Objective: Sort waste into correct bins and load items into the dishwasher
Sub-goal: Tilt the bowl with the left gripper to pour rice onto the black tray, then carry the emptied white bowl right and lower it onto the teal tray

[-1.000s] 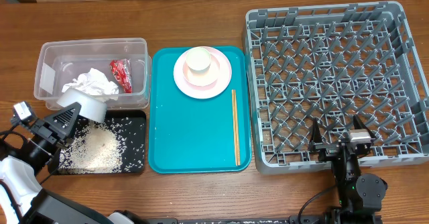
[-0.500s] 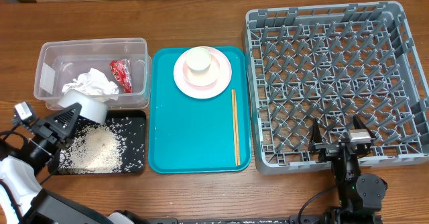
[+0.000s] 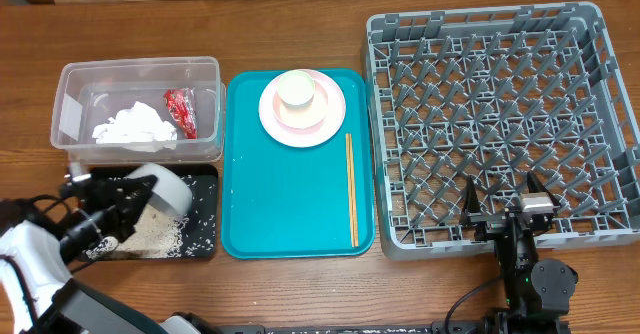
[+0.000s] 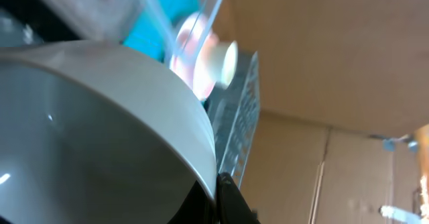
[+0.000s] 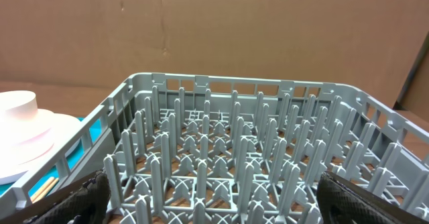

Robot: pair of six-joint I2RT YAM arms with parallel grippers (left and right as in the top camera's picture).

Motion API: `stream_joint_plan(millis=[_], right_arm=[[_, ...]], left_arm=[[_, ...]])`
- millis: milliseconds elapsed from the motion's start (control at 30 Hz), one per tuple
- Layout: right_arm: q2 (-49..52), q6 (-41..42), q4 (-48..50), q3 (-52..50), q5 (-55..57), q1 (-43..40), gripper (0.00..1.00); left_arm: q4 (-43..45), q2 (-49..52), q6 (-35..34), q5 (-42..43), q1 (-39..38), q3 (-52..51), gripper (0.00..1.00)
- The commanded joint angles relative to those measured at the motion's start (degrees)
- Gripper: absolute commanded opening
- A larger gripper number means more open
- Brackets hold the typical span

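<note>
My left gripper is shut on the rim of a white bowl, held tilted over the shallow black tray, where loose rice lies. In the left wrist view the bowl fills the left side and a black finger presses its rim. The clear tub holds the white napkin and red wrapper. A pink plate carrying a white cup and the chopsticks lie on the teal tray. My right gripper is open and empty at the grey rack's front edge.
The right wrist view looks across the rack's pegs with the plate and cup at left. A cardboard wall stands behind the table. Bare wooden table surrounds the trays.
My left gripper has carried the bowl from the clear tub's front edge down and to the right over the black tray. The right arm has not moved.
</note>
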Motion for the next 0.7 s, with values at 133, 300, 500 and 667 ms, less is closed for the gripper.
stream_joint_plan(millis=[133, 300, 500, 667], right_arm=[[-0.6, -0.2, 0.3, -0.6, -0.3, 0.0, 1.0], [-0.6, -0.2, 0.3, -0.6, -0.3, 0.0, 1.0], [-0.6, -0.2, 0.3, -0.6, -0.3, 0.0, 1.0], [-0.6, -0.2, 0.3, -0.6, -0.3, 0.0, 1.0]], left_arm=[[-5.6, -1.5, 2.8, -7.4, -8.8, 8.2, 0.04], [-4.9, -2.6, -1.4, -11.3, -16.4, 11.5, 0.04], [-1.5, -4.2, -11.3, -20.4, -27.7, 13.7, 0.04], [3.7, -4.9, -20.0, -27.9, -40.0, 13.8, 0.04]])
